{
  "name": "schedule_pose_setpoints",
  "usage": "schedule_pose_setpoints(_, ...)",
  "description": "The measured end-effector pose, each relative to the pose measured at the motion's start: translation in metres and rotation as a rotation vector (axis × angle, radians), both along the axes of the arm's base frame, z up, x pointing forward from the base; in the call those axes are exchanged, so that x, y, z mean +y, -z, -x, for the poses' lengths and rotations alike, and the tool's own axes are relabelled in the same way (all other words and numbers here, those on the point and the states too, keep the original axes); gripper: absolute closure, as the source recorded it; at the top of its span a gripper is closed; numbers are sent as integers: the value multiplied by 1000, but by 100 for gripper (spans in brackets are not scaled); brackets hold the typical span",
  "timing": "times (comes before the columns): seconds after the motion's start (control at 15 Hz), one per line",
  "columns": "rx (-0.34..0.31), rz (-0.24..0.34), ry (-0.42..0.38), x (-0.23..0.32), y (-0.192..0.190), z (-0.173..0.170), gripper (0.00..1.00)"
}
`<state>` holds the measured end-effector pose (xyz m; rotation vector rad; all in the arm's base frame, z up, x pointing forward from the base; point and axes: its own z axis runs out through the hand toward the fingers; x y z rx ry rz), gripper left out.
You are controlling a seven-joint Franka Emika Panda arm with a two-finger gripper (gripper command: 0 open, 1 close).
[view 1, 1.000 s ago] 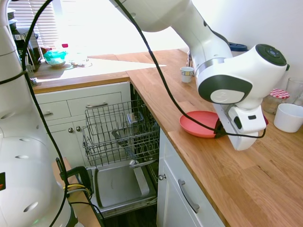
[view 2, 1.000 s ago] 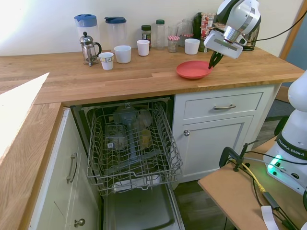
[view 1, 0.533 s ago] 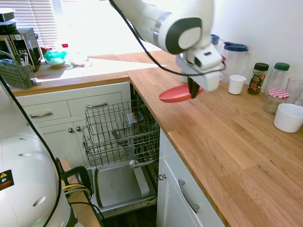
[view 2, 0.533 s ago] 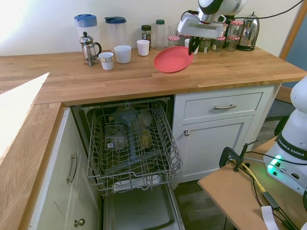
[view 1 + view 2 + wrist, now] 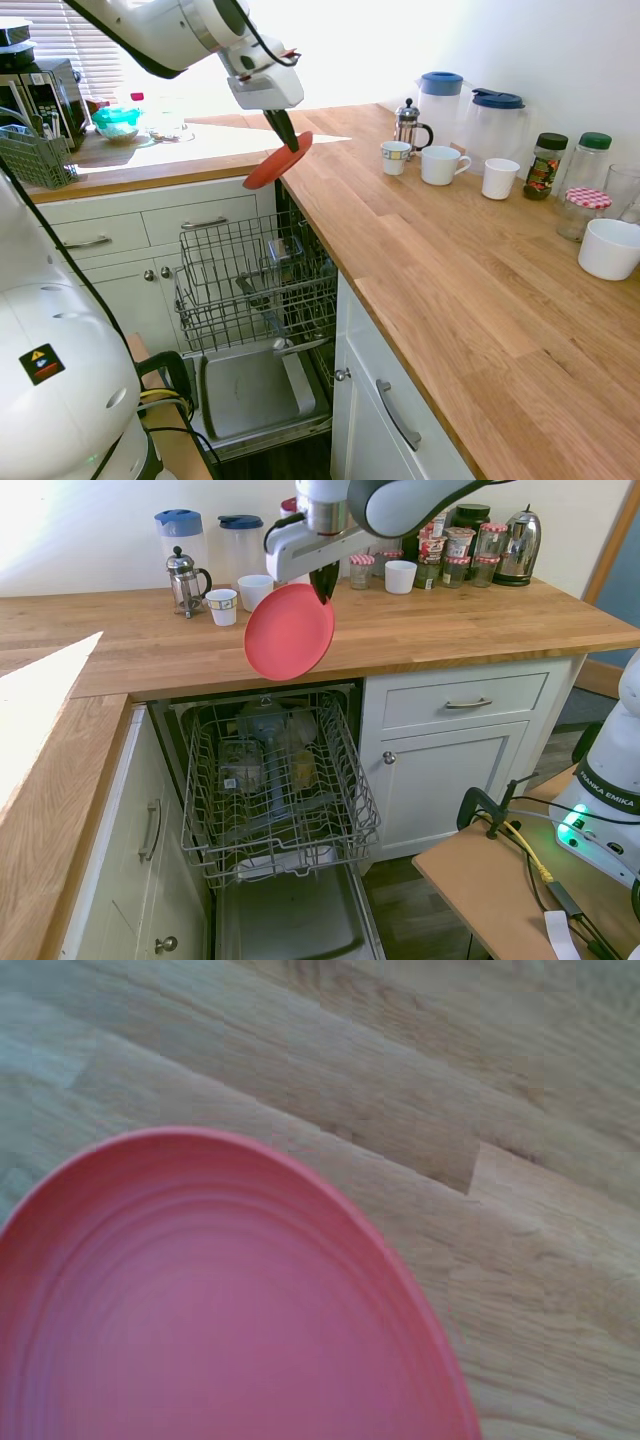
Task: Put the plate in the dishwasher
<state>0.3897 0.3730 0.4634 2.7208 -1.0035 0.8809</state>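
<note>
The coral-red plate [image 5: 273, 164] [image 5: 289, 632] [image 5: 210, 1310] hangs tilted in the air, near the counter's front edge and above the open dishwasher. My gripper [image 5: 284, 132] [image 5: 322, 584] is shut on the plate's upper rim. Below it the dishwasher's wire rack [image 5: 255, 280] [image 5: 275, 780] is pulled out and holds a few items. The grey inner door panel [image 5: 255, 385] [image 5: 290, 920] lies open under the rack. In the wrist view the plate fills the lower left, with wooden counter [image 5: 480, 1110] behind it.
On the counter stand a French press [image 5: 185, 580], white mugs [image 5: 255, 592], two blue-lidded jugs [image 5: 180, 535], jars [image 5: 360, 570], a white bowl [image 5: 608, 248] and a kettle [image 5: 515, 550]. White drawer cabinets [image 5: 465, 750] flank the dishwasher. A grey cutlery basket [image 5: 35, 155] sits far left.
The arm has carried the plate from the counter's right part leftward along the worktop to the spot over the dishwasher rack. The plate has tipped from nearly flat to steeply tilted.
</note>
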Motion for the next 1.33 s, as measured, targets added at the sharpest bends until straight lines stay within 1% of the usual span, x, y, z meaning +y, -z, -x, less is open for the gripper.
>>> schedule_pose_setpoints(0.13,-65,109,-45,42,31,22,100)
schedule_pose_setpoints(0.33,-136,256,-157,111,87,65,100)
schedule_pose_setpoints(0.47,-243,340,-225,151,118,92,100)
schedule_pose_setpoints(0.6,-345,414,-270,174,145,102,100)
schedule_pose_setpoints(0.67,-382,451,-277,180,154,103,100)
schedule_pose_setpoints(0.8,-426,518,-279,184,161,108,100)
schedule_pose_setpoints(0.93,-432,597,-284,181,164,112,100)
schedule_pose_setpoints(1.0,-412,635,-290,179,169,112,100)
schedule_pose_setpoints(1.2,-278,727,-298,166,198,106,100)
schedule_pose_setpoints(1.27,-248,749,-310,164,209,103,100)
schedule_pose_setpoints(1.33,-219,758,-326,165,217,99,100)
